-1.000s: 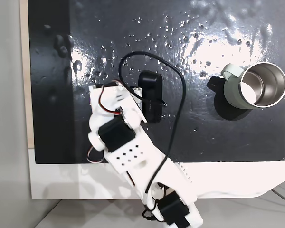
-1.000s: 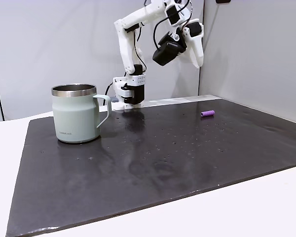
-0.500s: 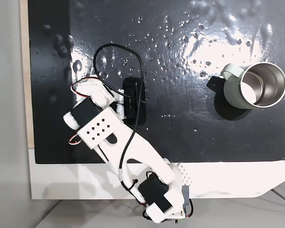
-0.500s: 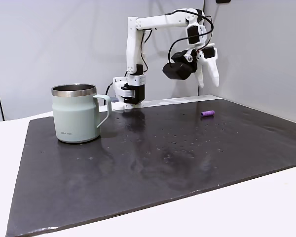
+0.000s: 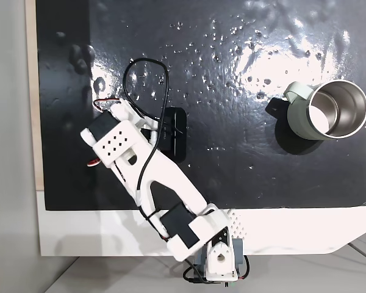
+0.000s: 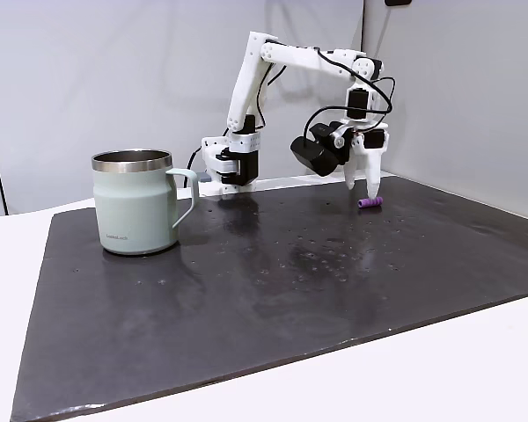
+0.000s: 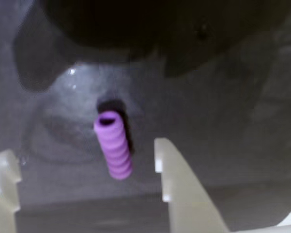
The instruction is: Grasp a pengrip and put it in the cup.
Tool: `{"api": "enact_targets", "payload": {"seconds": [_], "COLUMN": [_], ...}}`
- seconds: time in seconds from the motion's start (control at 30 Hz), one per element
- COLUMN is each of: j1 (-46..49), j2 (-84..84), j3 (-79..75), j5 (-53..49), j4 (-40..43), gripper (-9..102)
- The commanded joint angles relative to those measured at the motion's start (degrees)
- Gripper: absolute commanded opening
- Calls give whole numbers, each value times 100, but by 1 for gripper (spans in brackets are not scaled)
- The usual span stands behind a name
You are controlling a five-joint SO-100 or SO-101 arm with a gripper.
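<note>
- The white two-finger gripper [image 7: 85, 167] hangs over the small purple ribbed rubber pengrip [image 7: 114, 144], jaws spread wide and holding nothing — in the wrist view the two pale fingertips [image 7: 172, 174] stand at lower left and lower right of the frame, tube between them, closer to the right-hand tip.
- The step in hand looks like the final descent onto the pengrip. To do it well: come straight down until the tips are just off the dark, glossy, wet-speckled surface [image 6: 273, 290], then close slowly so both tips meet the ribbed sides together.
- I'd shift a touch toward the right of the wrist frame first — with the tube off-centre, the nearer tip could nudge it and set it rolling.
- The tube's long axis runs nearly top to bottom in the wrist view, leaning slightly; its open end points to the upper part of the frame, and the other end toward the bottom edge. That puts the axis across the closing direction, which suits a squeeze on the flanks.
- In the side fixed view the pengrip [image 6: 370, 202] lies flat at the right of the surface, the gripper [image 6: 370, 189] just above it.
- The sage-green mug with steel interior [image 6: 134, 202] stands well apart, at the left of that frame.
</note>
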Motion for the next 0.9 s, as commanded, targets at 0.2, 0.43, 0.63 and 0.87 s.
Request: {"api": "enact_targets", "payload": {"seconds": [0.2, 0.43, 0.63, 0.87], "j1": [-158, -290, -316, -202], "j2": [-562, -958, -1125, -1178], "j3": [-870, -1222, -1371, -1345], "j5": [79, 97, 70, 53], "j4": [18, 18, 18, 44], "gripper": [26, 25, 13, 0]}}
